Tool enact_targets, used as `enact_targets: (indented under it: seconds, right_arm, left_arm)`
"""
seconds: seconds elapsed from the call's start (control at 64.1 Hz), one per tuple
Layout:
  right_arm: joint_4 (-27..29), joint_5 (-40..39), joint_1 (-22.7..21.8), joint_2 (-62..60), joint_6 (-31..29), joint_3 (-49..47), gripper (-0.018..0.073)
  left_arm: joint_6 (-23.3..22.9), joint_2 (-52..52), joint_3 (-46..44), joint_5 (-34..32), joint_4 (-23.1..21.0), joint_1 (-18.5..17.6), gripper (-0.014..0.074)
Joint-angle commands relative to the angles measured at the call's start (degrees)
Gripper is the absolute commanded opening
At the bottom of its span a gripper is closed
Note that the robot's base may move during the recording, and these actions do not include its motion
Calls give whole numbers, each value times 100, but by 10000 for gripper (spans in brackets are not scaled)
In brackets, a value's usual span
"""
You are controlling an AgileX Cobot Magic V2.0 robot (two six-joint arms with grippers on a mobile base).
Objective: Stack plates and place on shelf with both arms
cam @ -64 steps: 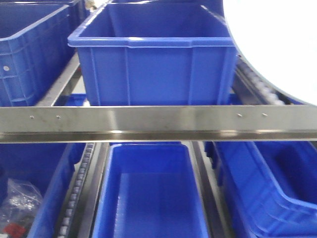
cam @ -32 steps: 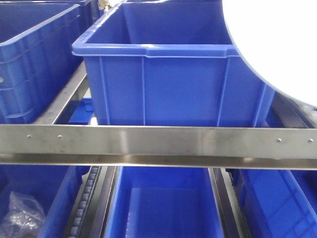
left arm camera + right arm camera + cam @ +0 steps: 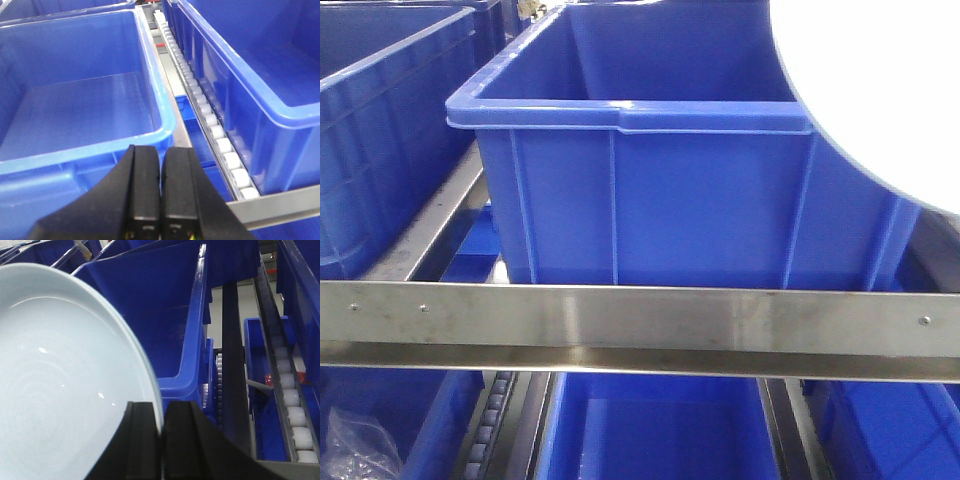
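Observation:
A very pale blue-white plate (image 3: 65, 380) fills the left of the right wrist view. My right gripper (image 3: 161, 405) is shut on its rim. I cannot tell whether one plate or a stack is held. From the front the same plate (image 3: 880, 90) shows as a white disc at the upper right, over the right end of a blue crate (image 3: 650, 200). The shelf's steel front rail (image 3: 640, 325) crosses below that crate. My left gripper (image 3: 161, 147) is shut on nothing and hovers over the near rim of another blue crate (image 3: 75, 110). Neither gripper shows in the front view.
Blue crates fill the shelf tiers: one to the left (image 3: 380, 130) and one on the tier below (image 3: 650, 430). A white roller track (image 3: 210, 120) runs between two crates beside my left gripper. Another roller track (image 3: 290, 390) lies right of the plate. A clear bag (image 3: 360, 445) sits at lower left.
The front view has closed in on the shelf: the middle crate looks larger and the steel rail sits lower in the frame. The plate stays at the upper right.

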Motion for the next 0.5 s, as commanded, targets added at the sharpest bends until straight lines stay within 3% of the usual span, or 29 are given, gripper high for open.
enact_targets:
  seconds: [0.0,0.483]
  right_arm:
    - [35,-570,-17,19,-25,-182,50]
    - [35,-788,-17,19,-25,-182,50]
  left_arm:
    - [-51,31,-177,-531,-14,12,83]
    - [-51,31,-177,-531,-14,12,83]
